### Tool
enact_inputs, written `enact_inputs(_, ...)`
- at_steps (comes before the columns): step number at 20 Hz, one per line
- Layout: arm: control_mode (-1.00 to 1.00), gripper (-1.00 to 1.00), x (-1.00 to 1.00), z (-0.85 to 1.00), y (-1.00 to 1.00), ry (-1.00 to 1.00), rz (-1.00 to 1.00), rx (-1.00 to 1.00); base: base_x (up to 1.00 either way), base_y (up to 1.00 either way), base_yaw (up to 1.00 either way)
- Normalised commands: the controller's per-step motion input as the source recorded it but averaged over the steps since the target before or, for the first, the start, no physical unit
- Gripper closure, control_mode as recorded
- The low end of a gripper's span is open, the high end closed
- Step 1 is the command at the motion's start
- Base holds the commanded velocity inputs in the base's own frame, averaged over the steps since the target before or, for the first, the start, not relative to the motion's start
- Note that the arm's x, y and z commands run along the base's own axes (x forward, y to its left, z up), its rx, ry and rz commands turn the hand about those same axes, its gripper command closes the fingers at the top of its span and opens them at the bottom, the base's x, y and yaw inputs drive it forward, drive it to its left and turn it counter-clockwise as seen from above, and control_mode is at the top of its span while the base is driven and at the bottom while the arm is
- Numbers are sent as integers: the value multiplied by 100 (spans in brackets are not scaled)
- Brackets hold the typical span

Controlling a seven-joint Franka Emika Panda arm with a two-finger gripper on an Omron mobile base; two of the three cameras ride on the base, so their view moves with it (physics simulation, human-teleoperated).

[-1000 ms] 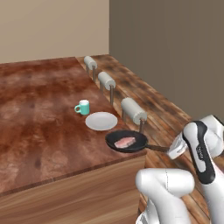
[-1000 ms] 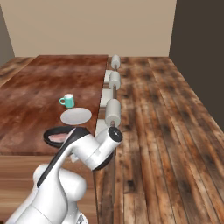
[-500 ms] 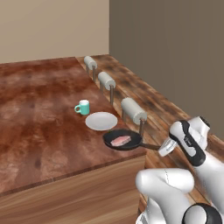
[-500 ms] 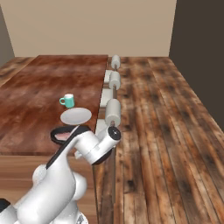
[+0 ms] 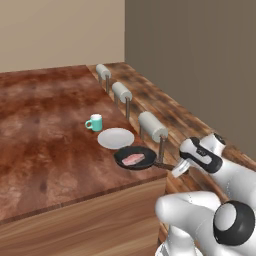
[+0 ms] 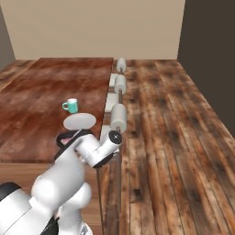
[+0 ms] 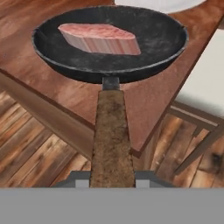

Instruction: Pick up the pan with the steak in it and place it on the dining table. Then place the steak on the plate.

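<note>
Left base view: pan [image 5: 134, 159] with steak [image 5: 133, 159] at frame centre, near surface [image 5: 45, 135] edge, beside plate [image 5: 115, 137]. Right base view: plate [image 6: 79, 121] left of centre. Hand view: claw [image 7: 112, 177] pinching pan [image 7: 109, 41] handle, bottom centre; steak [image 7: 99, 38] inside.

steak [image 7: 98, 38] in pan [image 7: 148, 39], handle pincer-clamped

Beige back wall [image 5: 60, 30] meeting a darker grey-brown side wall [image 5: 200, 60]. Dark plank floor [image 6: 174, 128] beside the table, where three stools [image 5: 152, 125] with pale cushioned seats stand in a row. Teal mug [image 5: 94, 122] on the tabletop.
</note>
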Motion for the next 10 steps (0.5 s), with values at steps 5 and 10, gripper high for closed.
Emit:
enact_inputs(5, -100, 100, 37, -30, 12, 0, -2, -6, 0, 0, 0)
enact_inputs(10, -100, 100, 5, -21, 0, 0, 0, -4, 0, 0, 0)
